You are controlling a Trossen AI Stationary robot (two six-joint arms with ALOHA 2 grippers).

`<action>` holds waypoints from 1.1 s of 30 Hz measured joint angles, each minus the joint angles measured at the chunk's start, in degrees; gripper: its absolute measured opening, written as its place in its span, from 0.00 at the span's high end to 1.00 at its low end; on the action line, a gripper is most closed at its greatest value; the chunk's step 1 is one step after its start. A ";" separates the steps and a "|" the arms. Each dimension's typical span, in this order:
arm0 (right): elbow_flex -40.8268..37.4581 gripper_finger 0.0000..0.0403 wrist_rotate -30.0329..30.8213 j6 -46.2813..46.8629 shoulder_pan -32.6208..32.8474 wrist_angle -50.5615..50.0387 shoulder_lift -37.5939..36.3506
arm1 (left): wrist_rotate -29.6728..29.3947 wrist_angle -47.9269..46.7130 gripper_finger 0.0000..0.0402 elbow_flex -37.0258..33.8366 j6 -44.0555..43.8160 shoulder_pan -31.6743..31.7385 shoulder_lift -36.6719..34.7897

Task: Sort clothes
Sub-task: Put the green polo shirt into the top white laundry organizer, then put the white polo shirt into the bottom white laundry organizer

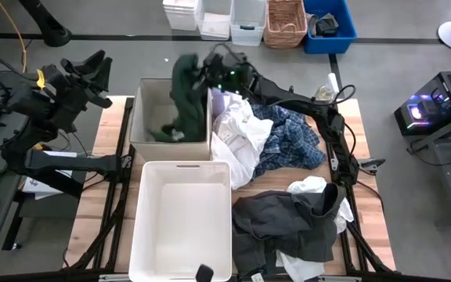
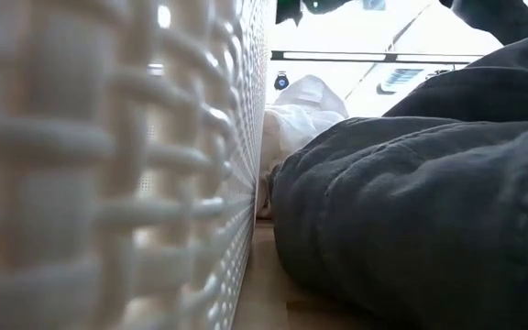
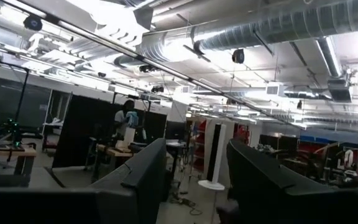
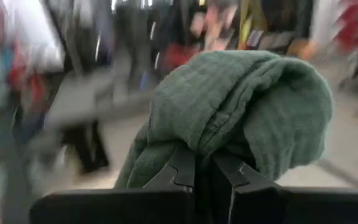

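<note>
My right gripper [image 1: 208,78] [image 4: 207,162] is shut on the dark green garment [image 1: 182,94], held over the far beige bin [image 1: 143,117]. My left gripper [image 1: 99,69] [image 3: 196,149] is open and empty, raised beyond the table's left edge and pointing into the room. On the table to the right of the bins lie white garments [image 1: 237,141], the blue-and-white plaid garment [image 1: 292,137] and a dark grey garment [image 1: 284,223] [image 2: 411,211], with another white one [image 1: 319,190] under it. My right gripper pinches a thin bit of the green garment [image 4: 204,140] between its two fingers [image 4: 182,168]. The cloth bulges over the fingertips. The rest hangs slack below the gripper, and its lower end [image 1: 167,133] reaches into the far bin.
A white plastic bin [image 1: 182,168] [image 2: 108,165] stands near the table's front, just before the far bin. Beyond the table's far edge on the floor are white boxes [image 1: 210,19], a wicker basket [image 1: 286,23] and a blue tub [image 1: 331,27]. A small dark object [image 1: 203,272] lies at the near bin's front.
</note>
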 joint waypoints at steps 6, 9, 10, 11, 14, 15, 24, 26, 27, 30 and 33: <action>0.41 0.89 -6.48 3.33 3.28 -12.24 -0.04 | -0.05 -1.94 0.60 0.00 -0.02 0.00 0.44; 0.41 0.71 -6.99 3.08 5.13 -13.78 -0.11 | -0.05 -2.81 0.60 0.00 -0.06 0.00 0.71; 0.41 0.64 -6.97 2.80 5.74 -14.34 -0.11 | -0.07 -3.00 0.60 0.00 -0.08 0.00 0.90; 0.41 0.57 -6.76 2.46 6.40 -14.68 -0.11 | -0.07 -3.08 0.60 0.00 -0.09 0.00 1.08; 0.41 0.38 -6.03 -2.76 7.97 -15.89 -0.61 | -0.07 -3.64 0.60 0.00 -0.24 0.02 1.68; 0.41 0.33 -5.97 -5.31 8.40 -16.82 -1.03 | -0.07 -4.08 0.60 0.00 -0.62 0.02 1.79; 0.48 0.20 8.39 -8.80 9.10 -43.79 -11.43 | 0.01 -13.49 0.60 0.00 -9.42 0.02 3.47; 0.48 0.21 9.62 -6.69 8.80 -53.06 -13.37 | 0.56 -15.31 0.60 0.00 -11.63 0.02 4.75; 0.48 0.22 9.59 -5.48 8.64 -57.64 -14.33 | 1.17 -16.17 0.60 0.00 -12.58 0.02 5.51; -0.93 0.23 9.62 -1.48 8.37 -68.76 -17.08 | 3.62 -17.98 0.60 0.00 -13.60 0.02 8.45; -6.34 0.23 9.53 3.02 8.88 -68.70 -21.08 | 4.10 -18.99 0.60 -0.01 -13.55 0.00 11.29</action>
